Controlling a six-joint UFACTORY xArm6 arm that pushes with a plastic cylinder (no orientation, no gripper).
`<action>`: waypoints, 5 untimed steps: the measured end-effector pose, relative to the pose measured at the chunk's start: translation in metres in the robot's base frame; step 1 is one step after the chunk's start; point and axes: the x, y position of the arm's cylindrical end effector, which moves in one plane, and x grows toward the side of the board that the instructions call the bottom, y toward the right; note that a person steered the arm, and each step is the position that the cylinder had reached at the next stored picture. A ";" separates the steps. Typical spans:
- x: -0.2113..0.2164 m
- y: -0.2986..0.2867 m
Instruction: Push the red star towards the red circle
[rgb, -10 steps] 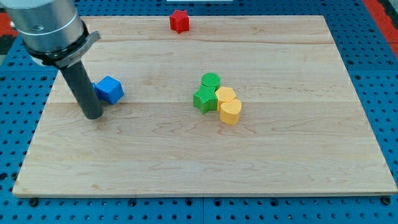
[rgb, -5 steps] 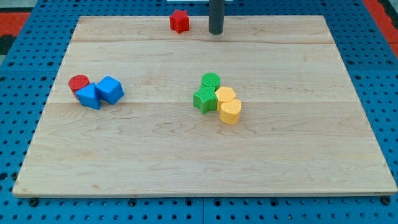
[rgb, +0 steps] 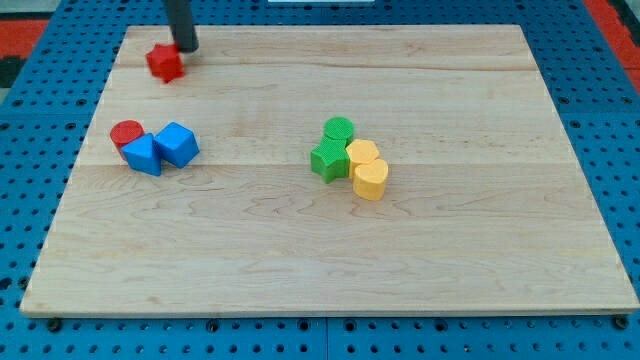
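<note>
Near the board's top-left corner: red star (rgb: 165, 63), slightly blurred, just inside the top edge. Touching it, or very nearly, on the upper right side: my tip (rgb: 186, 47), the end of a straight dark rod coming down from the view's top. No gripper on this arm, so nothing opening, closing or holding; only the rod's end set against the star.

Further down along the left edge, well apart from the star: red circle (rgb: 126, 132), pressed against a blue block (rgb: 143, 155) of unclear shape at its lower right, with a blue cube (rgb: 178, 143) just beside that one on the right.

Around the middle of the wooden board (rgb: 480, 260), a tight cluster: green circle (rgb: 339, 129) on top, green star (rgb: 326, 159) below and left, yellow hexagon (rgb: 362, 153) to the right, yellow heart (rgb: 371, 180) lowest. All four touching their neighbours.
</note>
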 end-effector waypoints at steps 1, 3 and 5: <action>0.023 -0.024; 0.021 -0.050; 0.071 -0.030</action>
